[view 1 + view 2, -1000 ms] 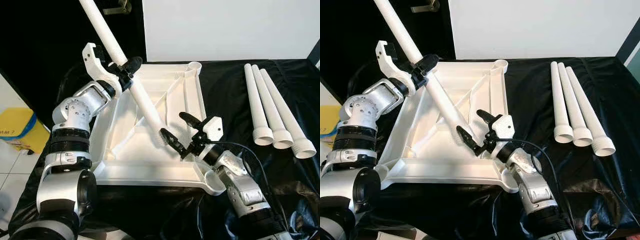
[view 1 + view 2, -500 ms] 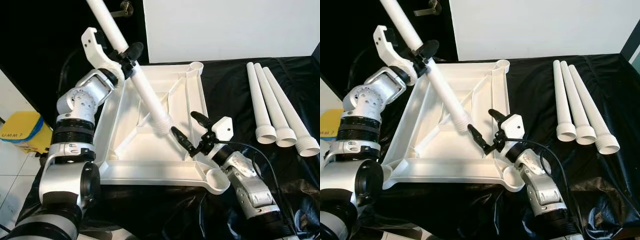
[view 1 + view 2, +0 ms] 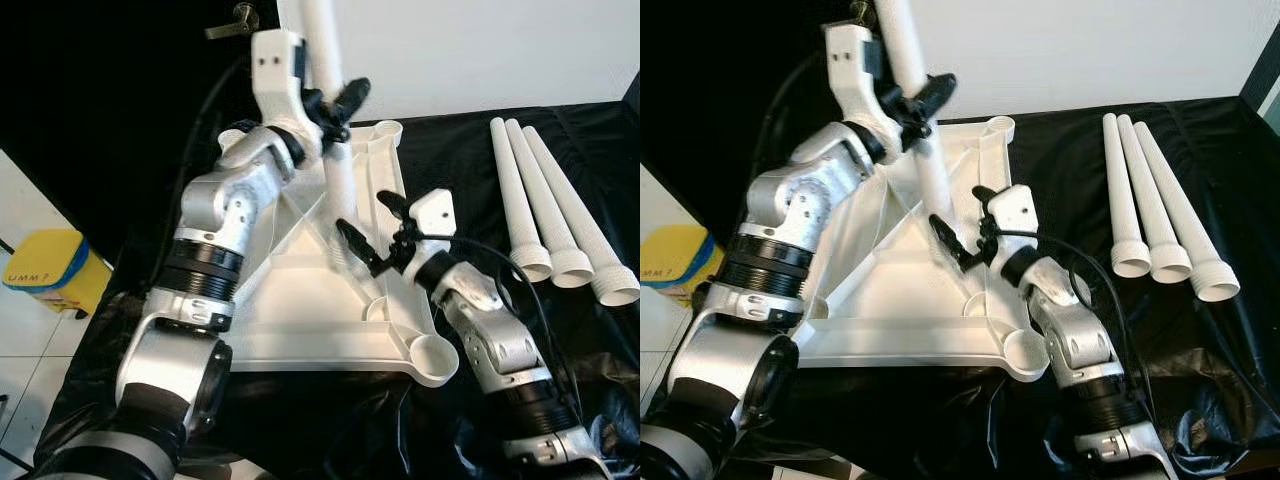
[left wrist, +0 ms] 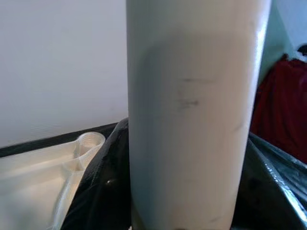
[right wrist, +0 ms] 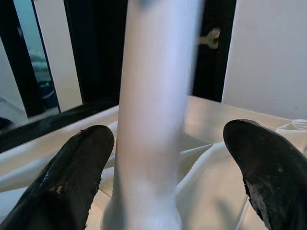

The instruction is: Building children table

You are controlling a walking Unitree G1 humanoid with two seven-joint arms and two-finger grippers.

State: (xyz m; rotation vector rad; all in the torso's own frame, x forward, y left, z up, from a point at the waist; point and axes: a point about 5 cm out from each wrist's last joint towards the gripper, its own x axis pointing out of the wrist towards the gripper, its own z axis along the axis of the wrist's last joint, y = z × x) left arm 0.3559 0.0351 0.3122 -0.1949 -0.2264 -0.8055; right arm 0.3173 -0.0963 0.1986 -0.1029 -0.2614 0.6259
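- Left eye view holds four white table legs: one leg (image 3: pixel 338 170) stands nearly upright over the tabletop, and three spare legs (image 3: pixel 548 215) lie side by side on the black cloth (image 3: pixel 450 160), well apart from the tabletop on the robot's right.
- One white plastic tabletop (image 3: pixel 300 310) lies underside up, with raised ribs crossing it and round sockets at its corners; the near right corner socket (image 3: pixel 432 352) is an open ring.
- Each spare leg is a smooth tapered tube, its wider, ribbed end towards the robot.
- Left gripper (image 3: pixel 335 108) is clamped on the upright leg, its black fingers pressed to either side of the tube partway up.
- Right gripper (image 3: pixel 372 232) sits low beside the same leg with its fingers (image 5: pixel 72 177) spread apart on either side of the tube, not visibly touching it.
- Upright leg's top is cut off by the frame edge, and its foot is hidden behind the right gripper, so how it meets the tabletop cannot be told.
- One yellow box (image 3: pixel 45 270) stands on the pale floor to the left, its lettering partly cut off.
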